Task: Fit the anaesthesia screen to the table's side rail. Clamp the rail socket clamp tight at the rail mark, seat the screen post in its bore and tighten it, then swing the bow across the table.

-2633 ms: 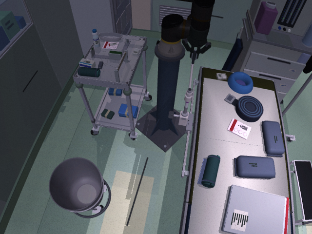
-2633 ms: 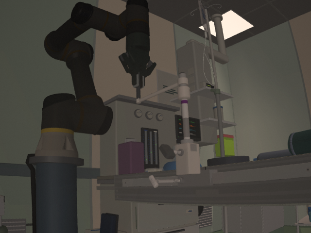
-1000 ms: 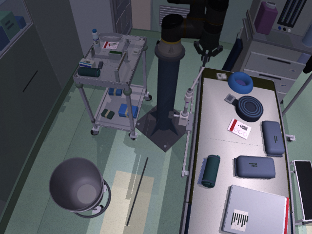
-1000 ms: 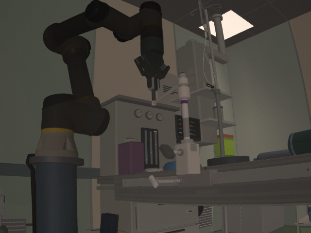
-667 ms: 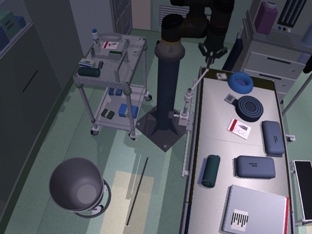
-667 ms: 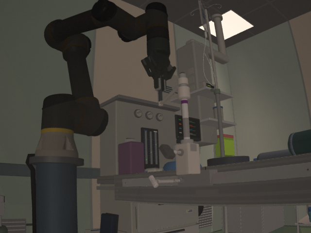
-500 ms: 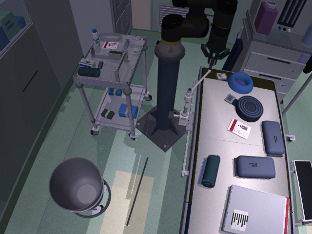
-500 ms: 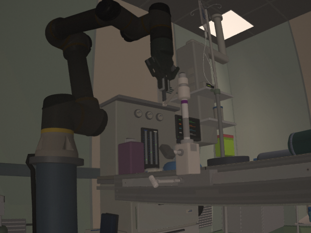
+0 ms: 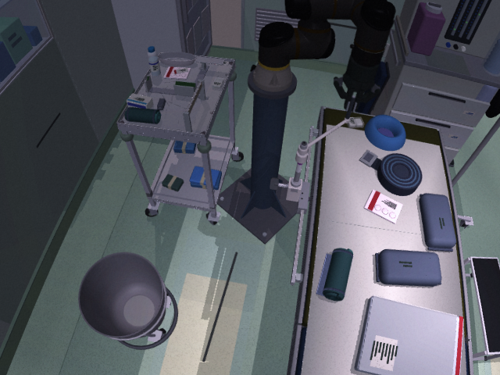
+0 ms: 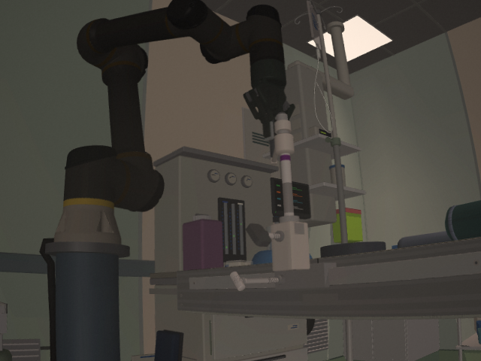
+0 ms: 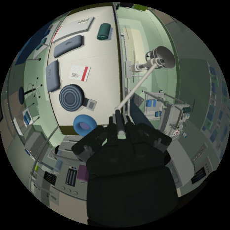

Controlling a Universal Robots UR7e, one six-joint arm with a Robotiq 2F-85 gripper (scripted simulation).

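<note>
The far end of the bow (image 11: 134, 86) is hidden between my fingers, and I grip it with my gripper (image 11: 120, 118) closed. The thin white bow (image 9: 328, 132) runs from the top of the screen post (image 9: 299, 161) out over the head corner of the table (image 9: 383, 242). The post (image 10: 285, 171) stands upright in the rail socket clamp (image 10: 290, 245), which sits on the side rail (image 9: 299, 238) with its pale knob (image 10: 256, 234) pointing outward. A handle screw (image 10: 252, 279) sticks out below the clamp. My gripper (image 9: 350, 108) hangs just beside a blue ring cushion (image 9: 384, 128).
A steel bucket (image 9: 121, 296) stands on the floor near a two-shelf trolley (image 9: 179, 121). On the table lie a dark round pad (image 9: 400, 173), a card (image 9: 383, 206), two grey cushions (image 9: 408, 267), a green roll (image 9: 338, 273) and a folder (image 9: 408, 337). The arm's pedestal (image 9: 266, 149) stands beside the rail.
</note>
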